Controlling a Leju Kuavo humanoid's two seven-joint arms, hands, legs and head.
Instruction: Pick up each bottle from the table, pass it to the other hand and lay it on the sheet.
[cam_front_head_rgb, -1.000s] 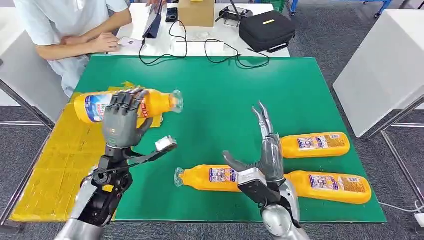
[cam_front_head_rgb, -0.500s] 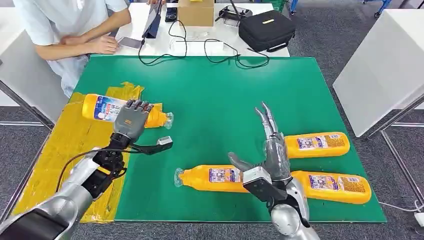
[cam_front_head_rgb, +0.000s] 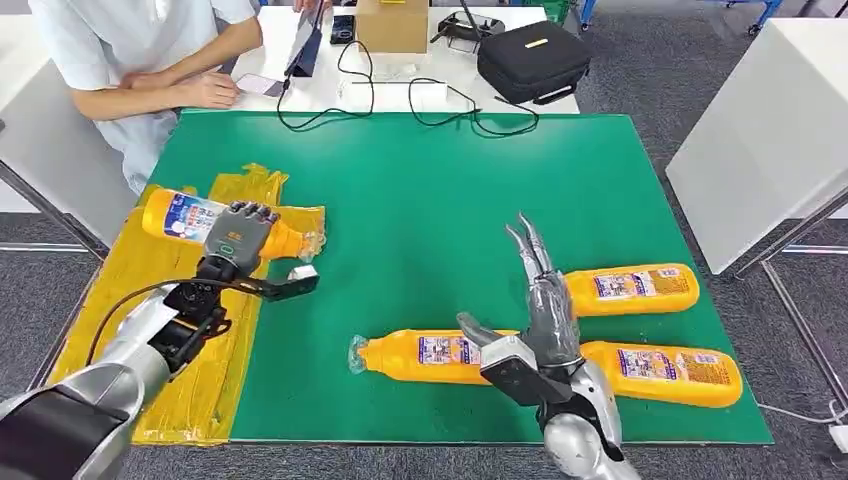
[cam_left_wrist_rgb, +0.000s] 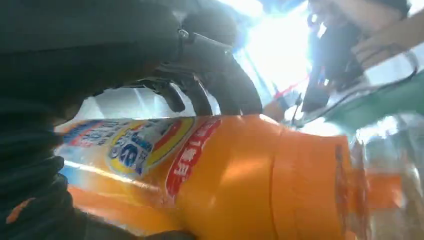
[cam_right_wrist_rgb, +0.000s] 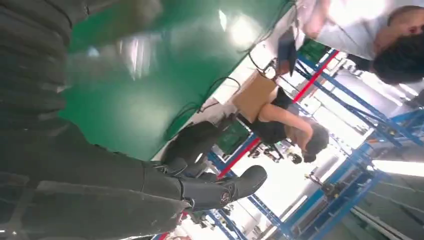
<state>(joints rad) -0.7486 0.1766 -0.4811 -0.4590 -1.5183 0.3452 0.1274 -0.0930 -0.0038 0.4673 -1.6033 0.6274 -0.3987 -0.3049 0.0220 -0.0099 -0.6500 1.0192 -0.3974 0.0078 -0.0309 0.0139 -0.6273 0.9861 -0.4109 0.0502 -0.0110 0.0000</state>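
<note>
My left hand (cam_front_head_rgb: 238, 236) grips an orange bottle (cam_front_head_rgb: 182, 216) over the yellow sheet (cam_front_head_rgb: 130, 300) at the table's left side; the bottle lies almost level, its clear cap end toward the green mat. Up close, the left wrist view has the same orange bottle (cam_left_wrist_rgb: 240, 170) with dark fingers (cam_left_wrist_rgb: 220, 85) wrapped over it. My right hand (cam_front_head_rgb: 540, 300) stands open above the near right of the mat, fingers straight and pointing away, holding nothing. Three more orange bottles lie on the mat: one at the near middle (cam_front_head_rgb: 425, 356), one at the right (cam_front_head_rgb: 632, 288), one at the near right (cam_front_head_rgb: 670, 372).
A person in a white shirt (cam_front_head_rgb: 140, 50) sits at the far left corner. Beyond the green mat (cam_front_head_rgb: 450, 190), a white table carries a black case (cam_front_head_rgb: 533, 60), a cardboard box (cam_front_head_rgb: 392, 24) and cables. Another white table (cam_front_head_rgb: 770, 130) stands at the right.
My left hand has carried the bottle down and to the left, from above the mat's edge to just over the yellow sheet. The right hand has barely moved.
</note>
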